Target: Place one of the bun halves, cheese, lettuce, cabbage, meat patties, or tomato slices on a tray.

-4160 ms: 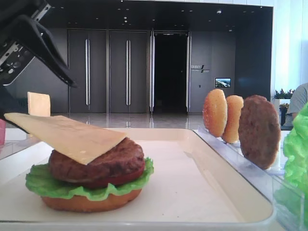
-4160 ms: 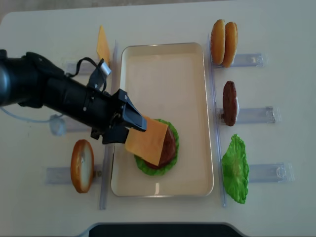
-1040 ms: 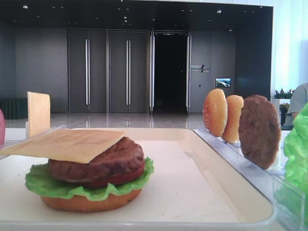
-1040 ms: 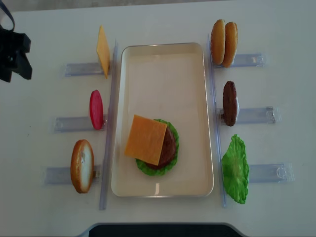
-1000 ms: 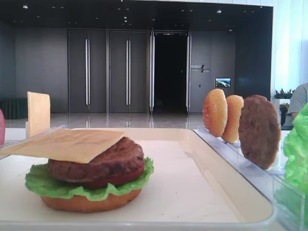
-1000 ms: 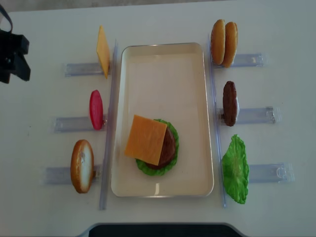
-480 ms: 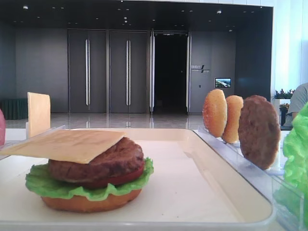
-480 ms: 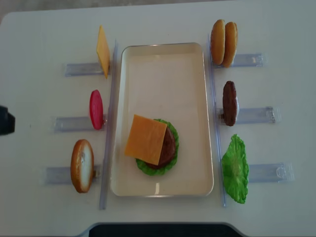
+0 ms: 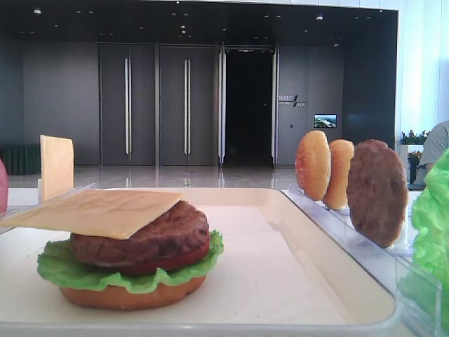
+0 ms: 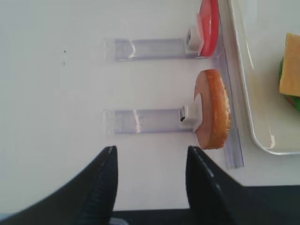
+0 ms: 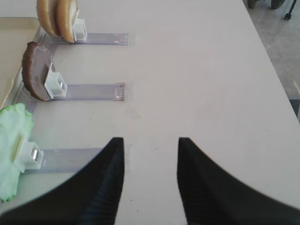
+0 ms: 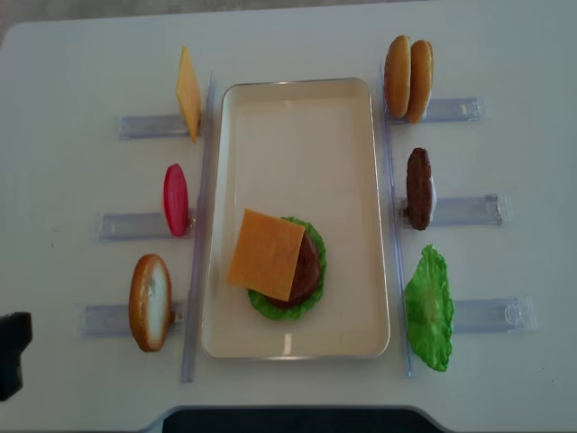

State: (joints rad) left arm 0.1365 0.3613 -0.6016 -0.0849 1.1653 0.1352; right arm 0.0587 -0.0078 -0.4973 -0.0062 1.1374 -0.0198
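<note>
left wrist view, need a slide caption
Open end effector above the table, facing a bun half and tomato slice standing in clear racks beside the tray.

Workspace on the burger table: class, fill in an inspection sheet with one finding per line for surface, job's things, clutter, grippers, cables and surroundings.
Surface: pale table, bare between the clear racks.
Job's things: on the tray sits a stack of bun base, lettuce, tomato, patty, with cheese on top, overhanging to the left. Racked upright: spare cheese, tomato slice, bun half on the left; two bun halves, patty, lettuce leaf on the right.
Clutter: nothing seen.
Grippers: left gripper open, empty, facing the bun half; right gripper open, empty, above bare table.
Cables: nothing seen.
Surroundings: dark hall with doors; someone's shoulder at the right edge.
</note>
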